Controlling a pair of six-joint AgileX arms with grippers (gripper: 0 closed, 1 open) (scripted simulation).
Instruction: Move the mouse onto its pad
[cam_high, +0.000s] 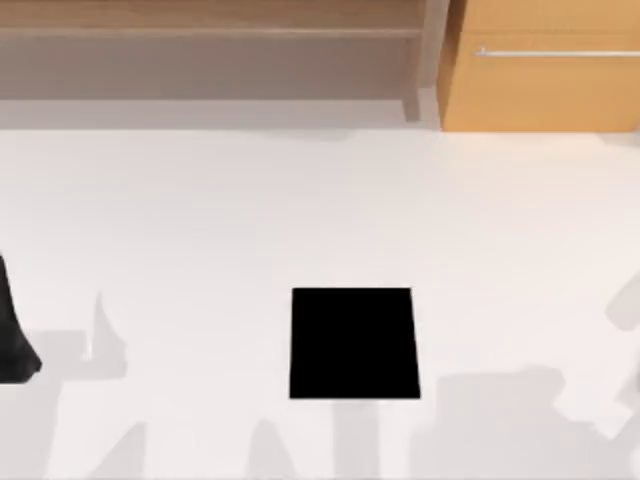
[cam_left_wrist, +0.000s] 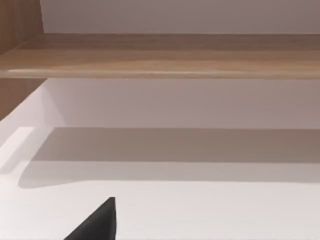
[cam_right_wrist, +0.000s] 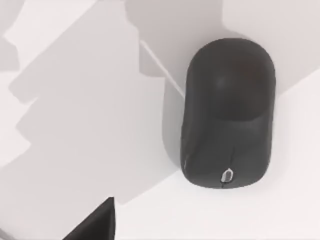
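Note:
The pad (cam_high: 354, 343) is a flat black, nearly square sheet lying on the white table, a little right of centre and toward the front. In the right wrist view the mouse (cam_right_wrist: 227, 115) looks dark grey and rounded, with a small scroll wheel, and it lies on the white table. My right gripper (cam_right_wrist: 95, 225) looks down at it from above; a black corner of the gripper shows, apart from the mouse. My left arm (cam_high: 14, 335) sits parked at the table's left edge. A black corner of the left gripper (cam_left_wrist: 95, 224) shows over bare table.
A low wooden shelf (cam_high: 210, 30) runs along the back of the table. An orange-brown cabinet (cam_high: 545, 80) with a metal handle stands at the back right. Grey shadows of the arms fall across the front of the table.

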